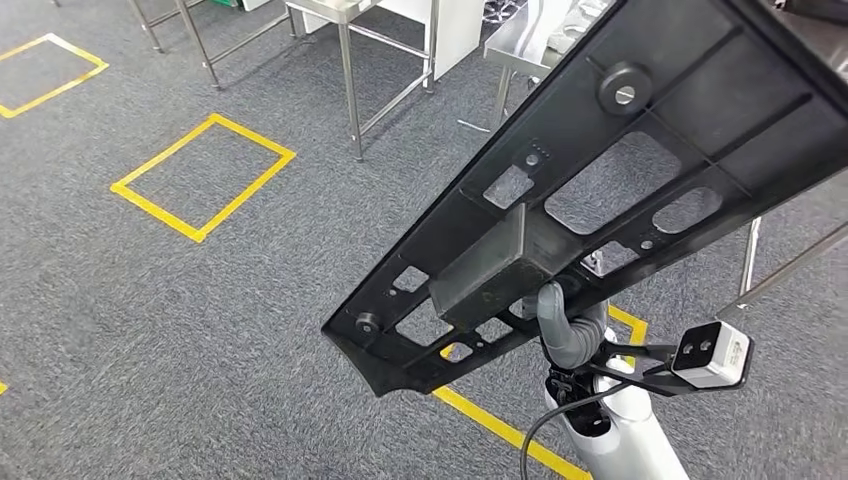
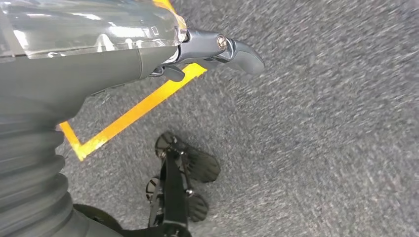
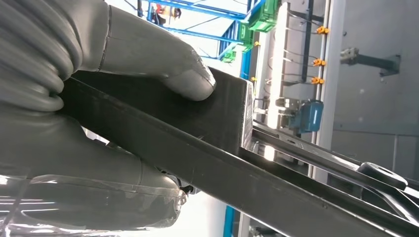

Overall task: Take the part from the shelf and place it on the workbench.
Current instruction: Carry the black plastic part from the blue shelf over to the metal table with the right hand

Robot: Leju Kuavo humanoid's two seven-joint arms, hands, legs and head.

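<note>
Grey carpet [image 1: 150,330] with yellow floor tape lies below; your right robot hand [image 3: 99,123] clamps the raised block on the long black part [image 1: 600,200], carried tilted over the floor; it looks stiff, light, awkwardly long, so grip near the middle; left robot hand [image 2: 217,49] hangs empty, fingers apart.

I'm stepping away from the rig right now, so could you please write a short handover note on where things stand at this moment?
Right hand: grips the black part, thumb pressed on its raised block, fingers underneath.
Left hand: holds nothing, hangs over the grey carpet beside a strip of yellow floor tape; its fingers are spread open.
Part: a long flat black panel with cut-outs, carried tilted in the air above the carpet, clear of any surface.
Done: part is in hand.
Left: carry it to the workbench and set it down. Metal-legged tables stand ahead; which one is the workbench cannot be told.
</note>
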